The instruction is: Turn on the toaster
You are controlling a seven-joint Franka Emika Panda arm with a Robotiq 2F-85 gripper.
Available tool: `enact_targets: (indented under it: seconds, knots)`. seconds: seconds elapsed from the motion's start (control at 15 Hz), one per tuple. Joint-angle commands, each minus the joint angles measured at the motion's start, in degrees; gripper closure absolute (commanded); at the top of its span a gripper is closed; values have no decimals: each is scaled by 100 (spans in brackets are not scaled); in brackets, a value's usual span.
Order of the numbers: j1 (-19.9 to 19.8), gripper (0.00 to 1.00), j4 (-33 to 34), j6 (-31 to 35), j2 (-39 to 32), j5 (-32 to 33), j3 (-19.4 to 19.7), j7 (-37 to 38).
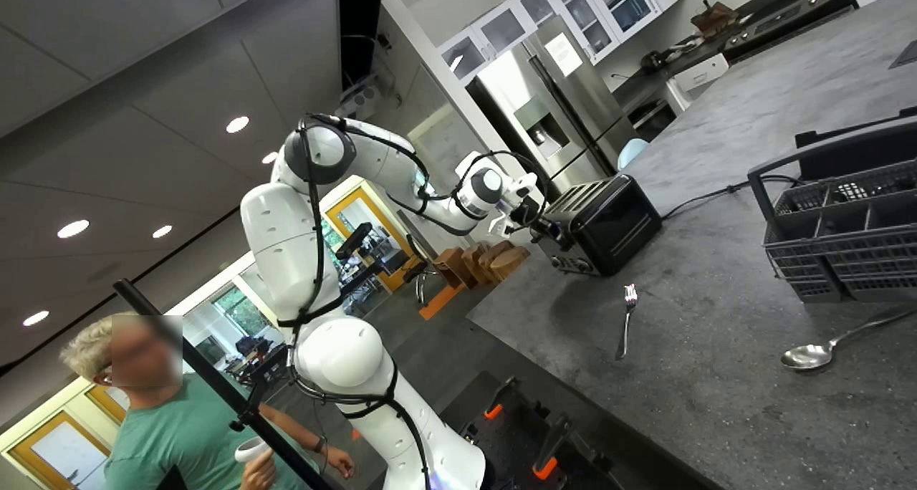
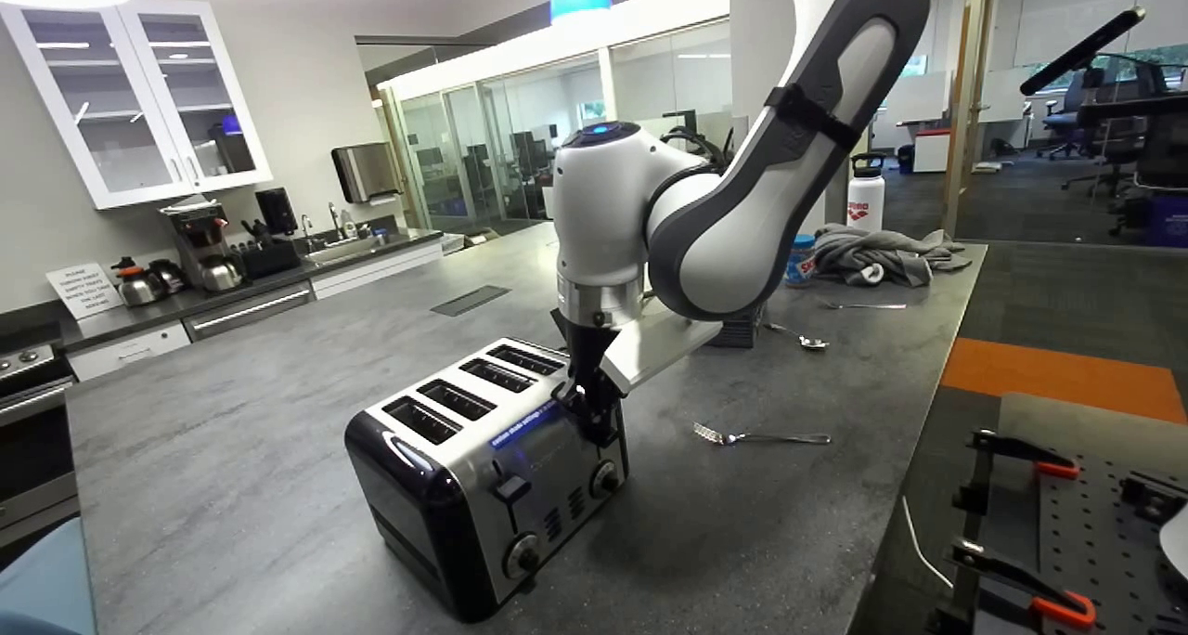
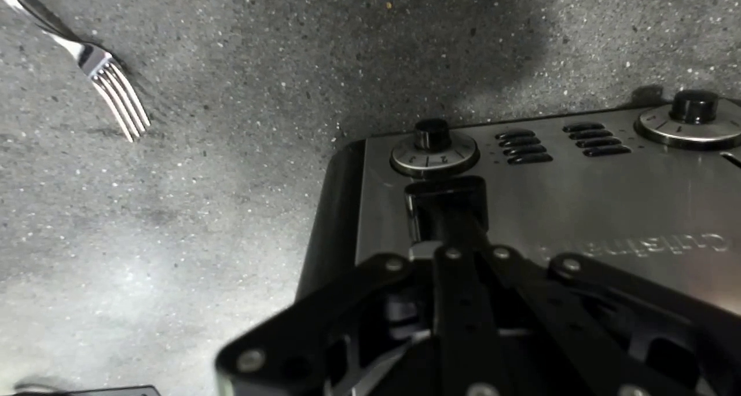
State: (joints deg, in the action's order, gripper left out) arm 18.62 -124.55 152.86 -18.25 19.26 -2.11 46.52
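The toaster (image 2: pixel 483 473) sits on the tabletop (image 2: pixel 742 542) near its edge, control panel turned toward the arm base (image 1: pixel 455 465), presumably so the controls are in reach. Tool (image 3: pixel 457 227): drawn in narrow, nothing seen gripped. Points down along the panel, likely so it works as one blunt prod; end looks to be against a lever (image 3: pixel 446 194) in the wrist view, can't tell how far down that lever is. Second lever (image 2: pixel 512 488) untouched, high in its track. My read: pressing step, push should go straight down; glossy lever could let the tool slide off.

Materials: brushed-steel panel, glossy black rounded ends, four long slots on top, round metal dials (image 3: pixel 434 154) with black knobs, black louvred vents (image 3: pixel 524 147). Tabletop grey, speckled, stone-like. Shiny metal fork (image 3: pixel 95 60) lies flat near the toaster, not touching. Black gridded basket (image 1: pixel 860 261), compartmented, well apart.
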Motion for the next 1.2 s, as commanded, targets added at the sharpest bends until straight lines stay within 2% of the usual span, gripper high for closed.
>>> enact_targets:
  seconds: [0.0, 0.53, 1.0, 1.13]
  knots:
    - [24, 100, 134, 280, -404, 5, 147, -2]
    - [34, 100, 235, 811, -942, -223, 246, -198]
    - [12, 100, 396, 821, -1268, -368, 261, -273]
    - [79, 100, 366, 802, -1167, -329, 314, -181]
